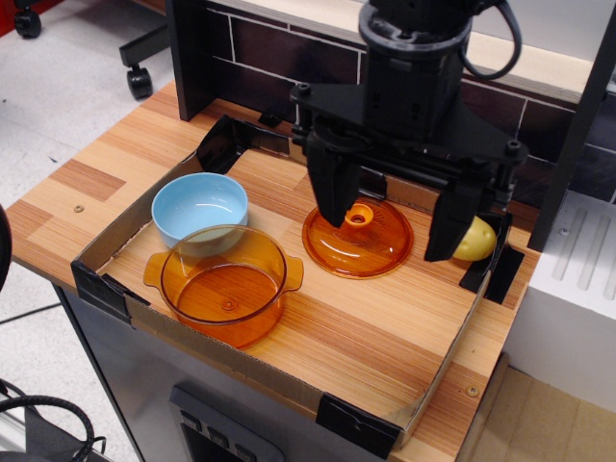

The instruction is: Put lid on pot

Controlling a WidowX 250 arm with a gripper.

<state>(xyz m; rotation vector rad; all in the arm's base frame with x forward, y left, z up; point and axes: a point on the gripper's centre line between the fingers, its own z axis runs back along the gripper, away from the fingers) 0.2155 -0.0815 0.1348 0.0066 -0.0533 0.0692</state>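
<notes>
Gripper (393,219) wide above lid (358,241)

Gripper (393,214) open over lid (358,239), apparently above; pot (224,284) apart.

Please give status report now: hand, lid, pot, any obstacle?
Hand open, fingers either side of lid, not closed on it. Lid flat on table. Pot uncovered, blue bowl touching behind it. Path lid to pot looks clear.

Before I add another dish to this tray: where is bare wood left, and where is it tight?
Bare wood runs along the front-right, between the pot, the lid and the cardboard rim. The left is crowded: the blue bowl meets the pot. The open gripper straddles the lid, with a yellow object behind.
</notes>
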